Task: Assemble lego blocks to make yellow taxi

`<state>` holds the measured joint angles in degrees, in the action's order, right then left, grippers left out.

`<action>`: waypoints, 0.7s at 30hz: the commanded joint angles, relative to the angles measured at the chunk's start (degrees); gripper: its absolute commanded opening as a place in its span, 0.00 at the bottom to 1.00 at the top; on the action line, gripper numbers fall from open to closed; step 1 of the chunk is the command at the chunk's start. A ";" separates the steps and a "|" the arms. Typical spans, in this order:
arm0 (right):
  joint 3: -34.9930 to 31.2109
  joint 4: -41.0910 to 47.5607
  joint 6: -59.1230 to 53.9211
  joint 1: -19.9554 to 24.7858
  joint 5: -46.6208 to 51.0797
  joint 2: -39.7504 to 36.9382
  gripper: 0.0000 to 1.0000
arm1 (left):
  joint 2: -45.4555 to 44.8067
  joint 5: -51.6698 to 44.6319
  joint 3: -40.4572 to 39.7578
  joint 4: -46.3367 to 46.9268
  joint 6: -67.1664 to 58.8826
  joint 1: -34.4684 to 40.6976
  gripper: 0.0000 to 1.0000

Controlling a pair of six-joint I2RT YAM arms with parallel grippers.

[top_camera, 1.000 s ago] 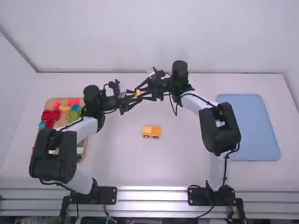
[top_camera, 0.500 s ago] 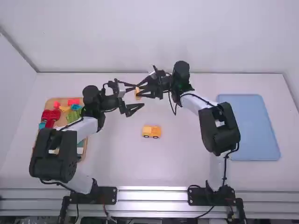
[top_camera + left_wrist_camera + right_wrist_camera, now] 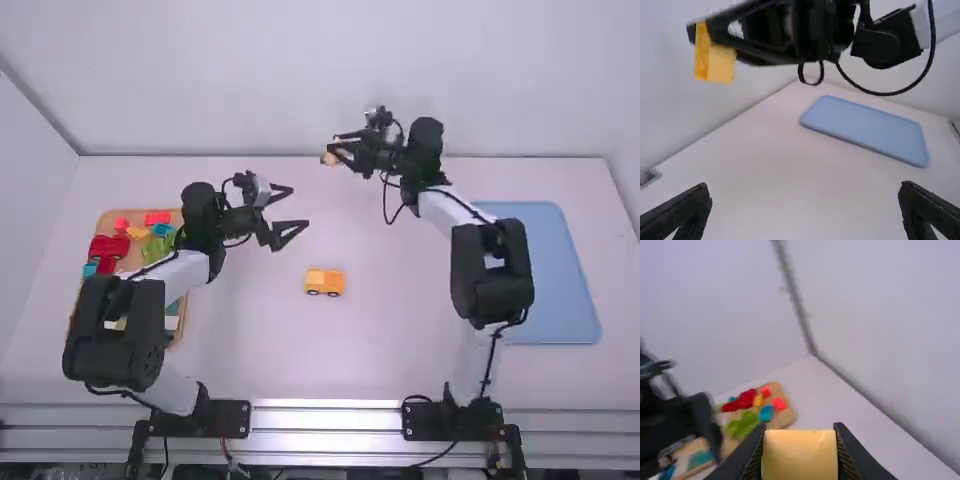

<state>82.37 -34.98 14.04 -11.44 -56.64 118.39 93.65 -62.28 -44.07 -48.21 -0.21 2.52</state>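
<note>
My left gripper (image 3: 290, 212) stands open with nothing between its fingers, left of the middle above the table; the left wrist view shows the same gripper (image 3: 805, 205) spread wide. Farther back and to the right, my right gripper (image 3: 345, 148) is shut on a yellow block (image 3: 330, 158). In the right wrist view that block (image 3: 800, 455) fills the space between the fingers of my right gripper (image 3: 800, 440). A yellow toy car body (image 3: 324, 282) with dark wheels rests on the table near the middle, apart from both grippers.
A wooden tray (image 3: 104, 222) holding red, green, blue and yellow pieces lies at the far left, partly under the left arm. At the right lies a blue tray (image 3: 545, 270), with the right arm over its left edge. A wall (image 3: 300, 80) rises behind the table.
My left gripper has opened and let go of the yellow block. My right gripper has moved back and to the right, away from the left one, carrying the block.
</note>
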 commanded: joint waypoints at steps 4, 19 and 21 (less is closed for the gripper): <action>1.31 24.63 -19.06 -3.34 26.91 -11.91 0.02 | -0.11 0.44 -0.42 0.02 -3.08 -0.26 0.99; -3.65 83.56 -7.54 -12.09 56.68 -15.10 0.02 | -0.11 21.22 -0.42 3.19 -12.96 -0.26 0.99; -5.70 83.03 -5.05 -12.39 56.59 -14.71 0.02 | -0.11 22.97 -0.42 2.84 -12.94 -0.26 0.99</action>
<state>78.39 47.57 3.88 -23.22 -1.91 102.45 93.65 -44.84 -44.07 -44.93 -11.68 2.52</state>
